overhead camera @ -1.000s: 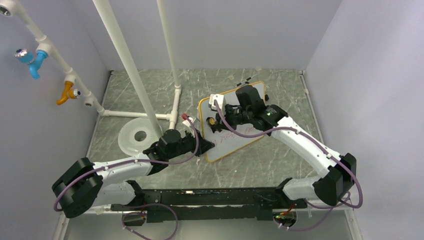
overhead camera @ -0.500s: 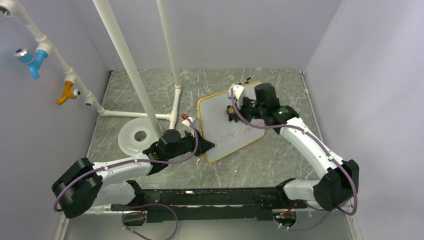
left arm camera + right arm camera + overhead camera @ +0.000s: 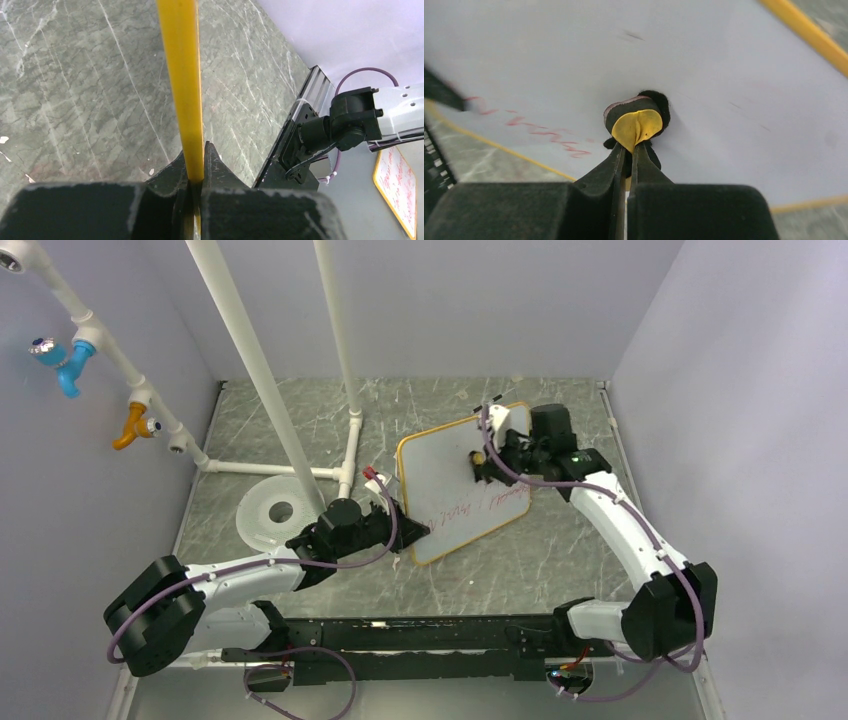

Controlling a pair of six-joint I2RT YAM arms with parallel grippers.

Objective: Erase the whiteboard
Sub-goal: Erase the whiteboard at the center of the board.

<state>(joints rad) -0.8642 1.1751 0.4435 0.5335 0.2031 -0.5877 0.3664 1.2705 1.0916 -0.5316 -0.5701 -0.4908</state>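
Note:
The whiteboard (image 3: 450, 502) lies tilted on the marble table, white with an orange frame. Red scrawl (image 3: 470, 508) runs across its lower half. My left gripper (image 3: 412, 532) is shut on the frame at the board's lower left edge. In the left wrist view the yellow frame strip (image 3: 182, 75) runs up from between my left gripper (image 3: 196, 156). My right gripper (image 3: 479, 463) is over the upper right part of the board. It is shut on a yellow and black eraser (image 3: 636, 122), pressed to the whiteboard (image 3: 734, 70) above the red scrawl (image 3: 549, 132). My right gripper (image 3: 629, 148) pinches the eraser's yellow back.
A round white disc (image 3: 262, 512) with a centre hole lies behind the left arm. White pipes (image 3: 262, 390) rise from the table's back left, with a blue valve (image 3: 68, 360) and an orange valve (image 3: 132, 425) on the left wall. Walls close in three sides.
The right gripper has swept the eraser from the board's left middle up and right to its upper right part. The left gripper and the board have stayed put.

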